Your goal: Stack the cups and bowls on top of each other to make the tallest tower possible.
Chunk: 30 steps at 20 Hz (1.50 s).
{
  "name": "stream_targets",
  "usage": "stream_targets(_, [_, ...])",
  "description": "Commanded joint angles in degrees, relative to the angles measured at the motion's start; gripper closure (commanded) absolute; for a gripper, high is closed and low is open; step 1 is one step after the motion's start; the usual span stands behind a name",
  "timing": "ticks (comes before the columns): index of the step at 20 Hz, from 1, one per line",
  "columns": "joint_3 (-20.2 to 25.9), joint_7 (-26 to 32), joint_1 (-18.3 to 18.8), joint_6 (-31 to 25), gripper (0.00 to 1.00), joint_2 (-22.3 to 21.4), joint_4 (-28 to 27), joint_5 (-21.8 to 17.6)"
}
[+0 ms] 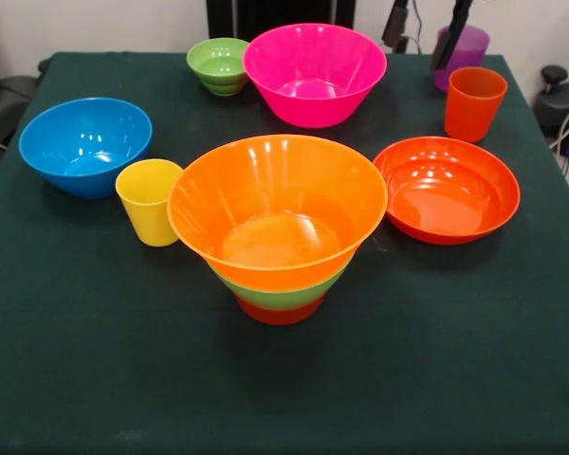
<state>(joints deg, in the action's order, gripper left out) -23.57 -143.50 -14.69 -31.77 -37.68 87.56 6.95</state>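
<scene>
Gripper (452,43) at purple cup (463,49), grip state unclear; tower (278,223) well apart, mid-table.

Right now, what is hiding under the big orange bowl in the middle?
Under the big orange bowl sits a green bowl, and under that a red bowl. Only their outer edges show; their insides are covered, so anything inside them cannot be seen.

No readable text, labels or numbers appear on the bowls, cups or table, as far as visible.
</scene>
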Motion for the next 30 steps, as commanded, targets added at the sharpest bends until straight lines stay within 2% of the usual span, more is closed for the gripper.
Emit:
stream_targets(1, [6.8,3.8,0.1,-3.7,0.00,-0.3,3.7,-4.5])
stream_targets(9, [8.0,5.0,1.8,-0.3,0.00,-0.4,5.3,-5.6])
stream_targets(30, [8.0,2.6,-0.1,0.7,0.00,1.1,4.7,-5.3])
